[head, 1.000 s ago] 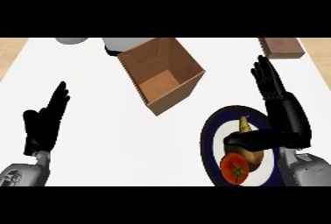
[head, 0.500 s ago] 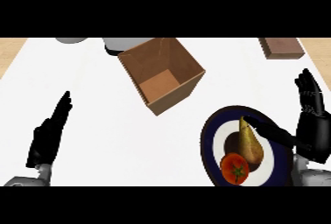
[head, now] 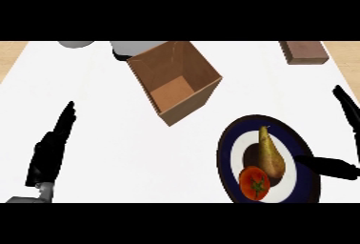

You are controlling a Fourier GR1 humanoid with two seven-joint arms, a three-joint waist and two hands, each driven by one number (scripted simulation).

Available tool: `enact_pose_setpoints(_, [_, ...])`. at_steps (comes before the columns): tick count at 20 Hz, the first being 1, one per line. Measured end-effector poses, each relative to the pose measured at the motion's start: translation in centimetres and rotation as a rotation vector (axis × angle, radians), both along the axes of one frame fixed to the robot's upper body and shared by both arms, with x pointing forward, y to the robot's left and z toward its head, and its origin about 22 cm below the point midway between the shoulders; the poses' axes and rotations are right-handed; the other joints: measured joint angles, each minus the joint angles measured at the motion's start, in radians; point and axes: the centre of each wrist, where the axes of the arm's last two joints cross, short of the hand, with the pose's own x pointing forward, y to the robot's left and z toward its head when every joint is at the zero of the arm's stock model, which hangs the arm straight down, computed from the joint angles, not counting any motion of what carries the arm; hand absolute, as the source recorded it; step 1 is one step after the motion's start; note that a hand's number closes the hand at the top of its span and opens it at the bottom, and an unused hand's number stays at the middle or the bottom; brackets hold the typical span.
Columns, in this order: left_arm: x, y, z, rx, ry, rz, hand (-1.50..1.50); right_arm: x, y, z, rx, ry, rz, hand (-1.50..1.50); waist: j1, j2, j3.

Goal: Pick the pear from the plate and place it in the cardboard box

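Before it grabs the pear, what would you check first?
1. Pear on the plate, in plain sight: ok.
2. Right hand open, thumb pointing at the pear, not yet round it: ok.
3. Tomato touches the pear and may get nudged: not ok.
4. Box open, nothing seen inside: ok.
5. Left hand open, resting at the left, away from the box: ok.

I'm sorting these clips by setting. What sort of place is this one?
Most likely a kitchen counter: a white worktop with a pear and a tomato on a dark-rimmed plate. An open cardboard box sits nearby, and grey vessels stand at the far edge.
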Motion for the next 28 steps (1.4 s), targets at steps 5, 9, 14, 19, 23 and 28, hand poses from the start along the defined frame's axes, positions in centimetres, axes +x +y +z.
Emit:
enact_pose_setpoints(5, [-0.2,-0.2,-0.1,0.001,0.006,-0.006,0.00,-1.1,0.1,2.1,-0.209,0.273,0.025,-1.50,0.003,0.000,-0.001])
enact_pose_setpoints(9, [-0.2,-0.1,0.0,-0.002,0.005,-0.014,0.00,-1.5,2.4,3.8,-0.288,0.436,0.039,-1.50,0.010,0.002,0.000])
enact_pose_setpoints(14, [0.2,0.2,0.0,-0.005,0.001,-0.010,0.00,-1.9,5.9,3.5,-0.326,0.535,0.015,-1.50,0.012,0.003,0.002])
enact_pose_setpoints(19, [0.4,-0.4,-0.2,-0.005,0.007,-0.009,0.00,-1.5,8.3,2.6,-0.339,0.566,-0.032,-1.50,0.011,0.004,0.003])
enact_pose_setpoints(23, [0.2,-0.2,-0.1,-0.003,0.005,-0.006,0.00,-1.2,8.6,1.8,-0.361,0.592,-0.069,-1.50,0.011,0.004,0.003])
enact_pose_setpoints(28, [-0.1,-0.1,-0.6,-0.004,0.004,-0.012,0.00,-0.5,8.5,1.2,-0.372,0.617,-0.092,-1.50,0.010,0.004,0.004])
